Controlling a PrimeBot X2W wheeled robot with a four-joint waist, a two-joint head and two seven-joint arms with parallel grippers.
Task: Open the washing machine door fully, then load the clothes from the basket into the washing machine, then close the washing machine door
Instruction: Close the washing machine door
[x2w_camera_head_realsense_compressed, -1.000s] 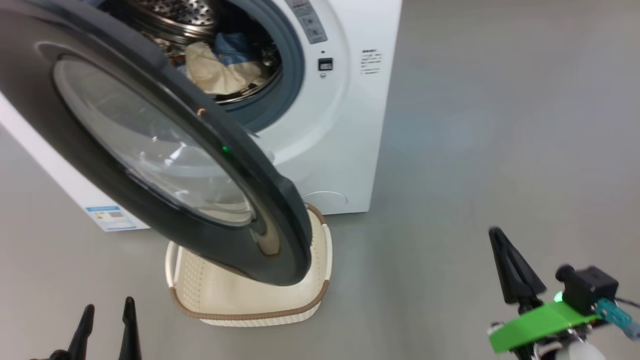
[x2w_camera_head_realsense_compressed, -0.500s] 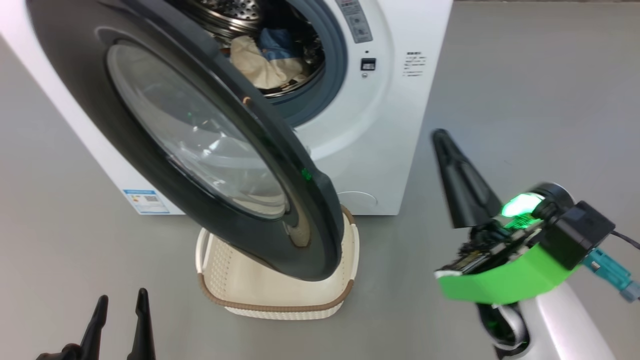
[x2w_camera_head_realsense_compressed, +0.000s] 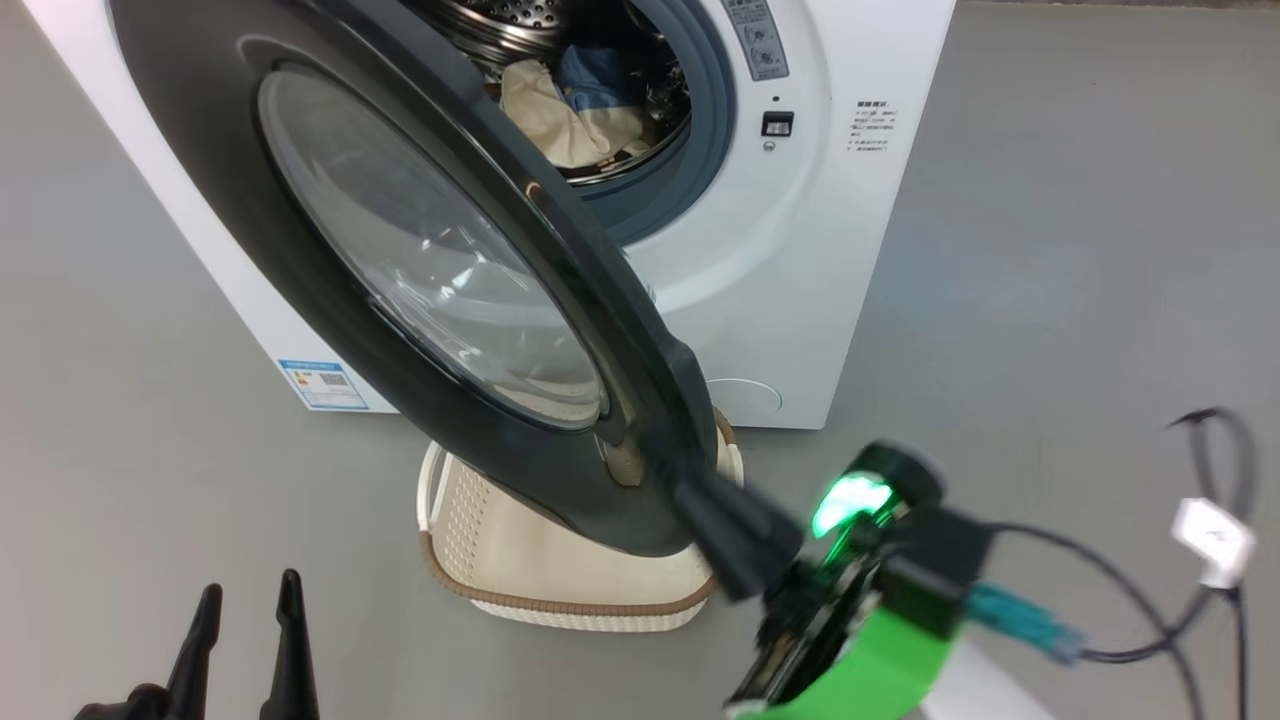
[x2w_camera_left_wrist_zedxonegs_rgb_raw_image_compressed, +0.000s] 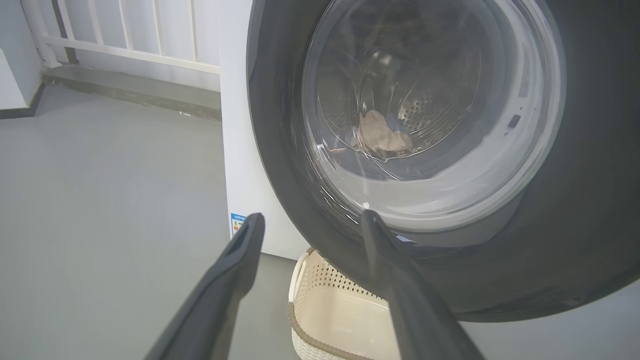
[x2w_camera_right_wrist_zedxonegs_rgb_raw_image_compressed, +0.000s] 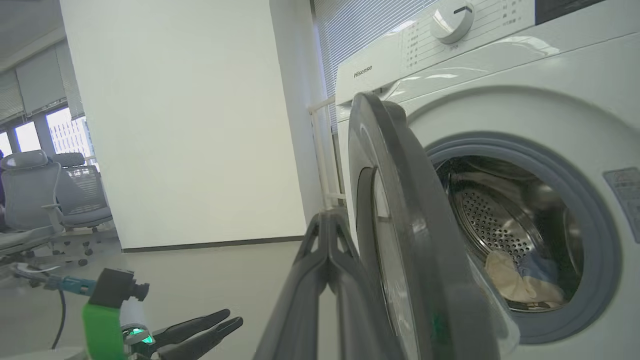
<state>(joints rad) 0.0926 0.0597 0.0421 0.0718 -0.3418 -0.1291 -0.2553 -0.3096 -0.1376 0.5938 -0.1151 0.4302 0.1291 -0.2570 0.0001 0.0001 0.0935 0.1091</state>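
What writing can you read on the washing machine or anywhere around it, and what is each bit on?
"Hisense": on the washing machine, on its top panel left of the dial.
Programme list beside the dial: too small to read.
Blue label sticker low on the machine: too small to read.
Grey label beside the drum opening: blurred.
Small print on the front: too small to read.

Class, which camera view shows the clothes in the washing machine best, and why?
The head view: the clothes lie in the open drum, cream and blue both clear. The right wrist view shows them too, past the edge of the washing machine door. The left wrist view shows them dimly through the door glass.
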